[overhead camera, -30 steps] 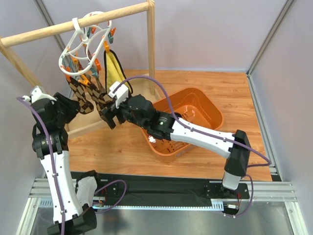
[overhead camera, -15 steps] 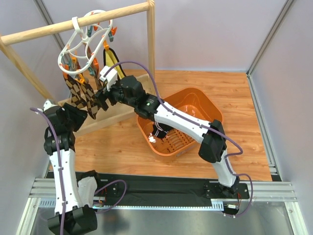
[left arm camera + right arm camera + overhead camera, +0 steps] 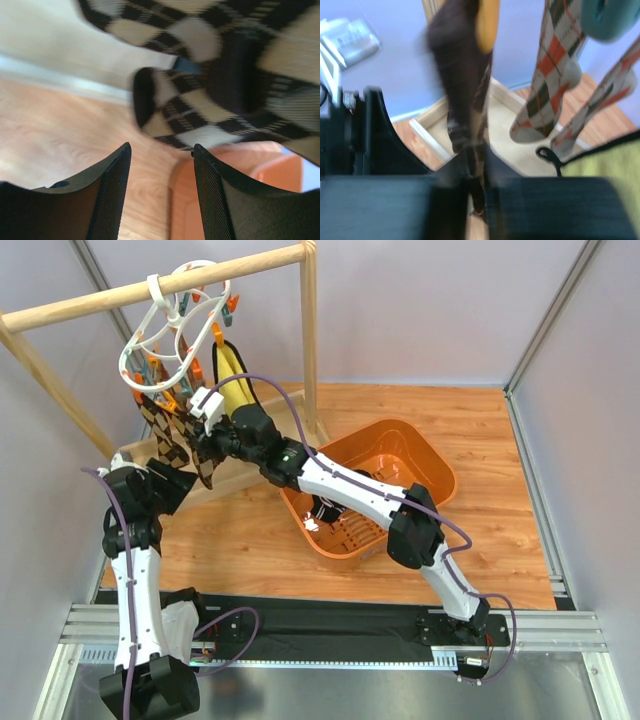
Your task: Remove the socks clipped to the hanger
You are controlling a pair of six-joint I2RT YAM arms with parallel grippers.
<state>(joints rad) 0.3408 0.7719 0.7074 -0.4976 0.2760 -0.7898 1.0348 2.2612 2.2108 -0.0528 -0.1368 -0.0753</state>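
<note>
The white oval hanger (image 3: pixel 168 335) hangs by its hook from the wooden rail, with orange and grey-blue clips under it. Brown argyle socks (image 3: pixel 165 430) and a black-and-yellow cloth item dangle from the clips. My right gripper (image 3: pixel 207 447) reaches in from the right and is shut on the lower end of a dark argyle sock (image 3: pixel 462 85), which sits pinched at the gripper (image 3: pixel 477 157). Two more argyle socks (image 3: pixel 550 75) hang beside it. My left gripper (image 3: pixel 185 480) stays open just below the socks, and nothing lies between its fingers (image 3: pixel 112 195). An argyle sock toe (image 3: pixel 170 112) hangs above them.
The wooden rail frame (image 3: pixel 150 288) stands on a pale base board (image 3: pixel 245 468) at the back left. An orange basket (image 3: pixel 400 465) sits to the right of it, with a dark and white item (image 3: pixel 320 515) inside. Grey walls close in the left side.
My right gripper moved left into the hanging socks and shut on a dark argyle sock. My left gripper dropped lower and shifted right, under the socks, still open.
</note>
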